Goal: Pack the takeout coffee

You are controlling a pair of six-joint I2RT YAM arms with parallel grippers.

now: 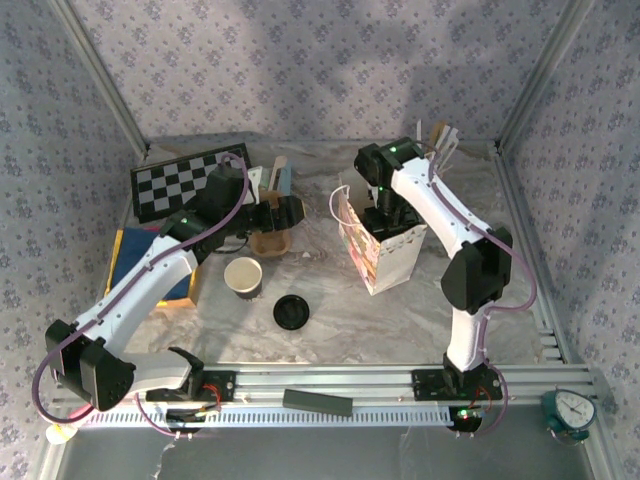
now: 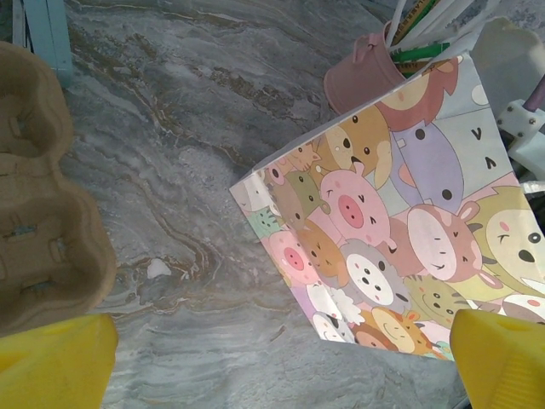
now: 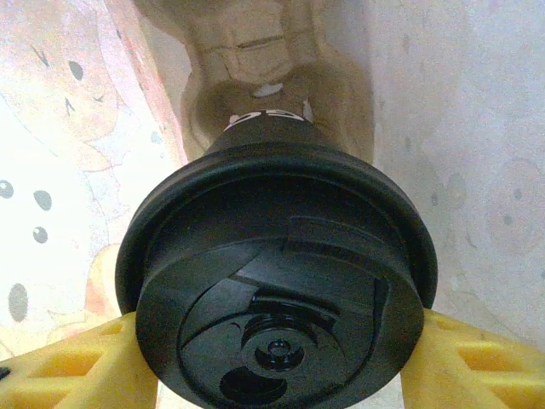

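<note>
The takeout coffee point(image 3: 277, 290), a dark cup under a round black lid, hangs inside the cartoon-animal paper bag point(image 1: 388, 258). My right gripper point(image 3: 277, 362) is shut on it, a yellow finger point(image 3: 77, 366) pressed on each side of the lid. Below the cup, at the bag's bottom, lies a brown cardboard carrier point(image 3: 255, 60). From above, the right gripper point(image 1: 385, 218) reaches down into the bag's open top. My left gripper point(image 1: 290, 212) is left of the bag, open and holding nothing point(image 2: 281, 366), over bare table.
A second cardboard cup carrier point(image 1: 270, 242) lies by the left gripper. A lidless cup point(image 1: 243, 276) and a loose black lid point(image 1: 290, 312) sit in front. A chessboard point(image 1: 185, 180), a blue-and-yellow book point(image 1: 150, 265) and a pink pen cup point(image 2: 362, 72) stand around.
</note>
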